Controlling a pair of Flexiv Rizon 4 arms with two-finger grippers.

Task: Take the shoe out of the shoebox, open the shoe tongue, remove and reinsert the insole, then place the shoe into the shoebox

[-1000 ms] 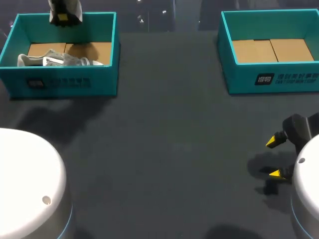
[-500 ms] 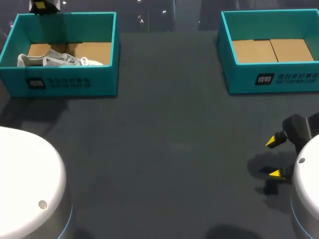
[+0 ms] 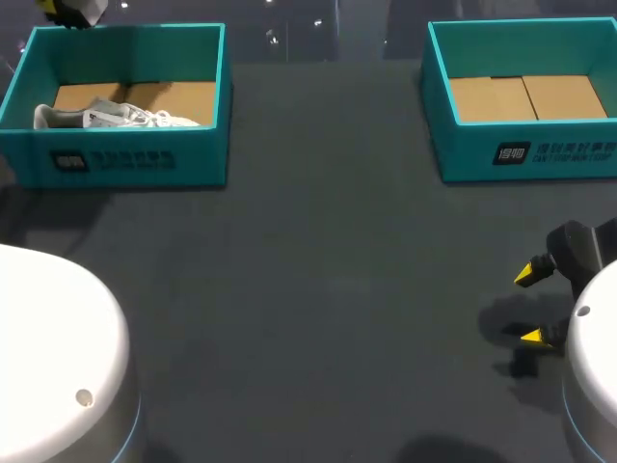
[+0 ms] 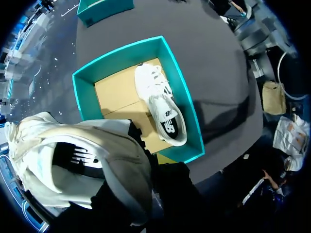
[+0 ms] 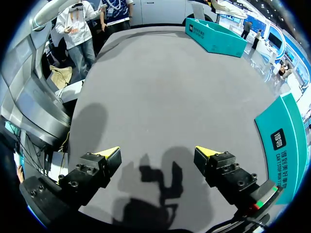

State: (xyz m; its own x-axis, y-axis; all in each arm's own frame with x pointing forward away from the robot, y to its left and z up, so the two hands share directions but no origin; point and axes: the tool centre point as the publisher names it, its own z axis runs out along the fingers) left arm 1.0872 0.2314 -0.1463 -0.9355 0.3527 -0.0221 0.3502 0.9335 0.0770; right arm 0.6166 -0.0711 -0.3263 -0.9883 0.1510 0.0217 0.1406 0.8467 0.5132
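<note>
Your left jaws are gripping the lifted sneaker — cream-white, with soft padded panels and a black insole with a white logo inside its opening. It hangs right against the wrist camera and hides most of the fingers, so you cannot tell which way its toe points. In the head view only a scrap of yellow and grey shows past the far left corner of the left shoebox.

That box is a teal, straight-walled card tray with a plain brown cardboard floor of two flaps. The boxed sneaker lies inside it, below and ahead of the left jaws and well apart from them. It is white with laces and a black insole showing inside its opening at the heel. It sits close along the box's near wall, with its long axis running the length of the box. Its toe points toward the right shoebox and its heel toward the outer end.

The right shoebox is the same teal card with a brown floor. Your right jaws stand wide open with nothing between them, their wedge-shaped yellow tips low over the matte dark-grey bench — near its right edge, far from both sneakers.
</note>
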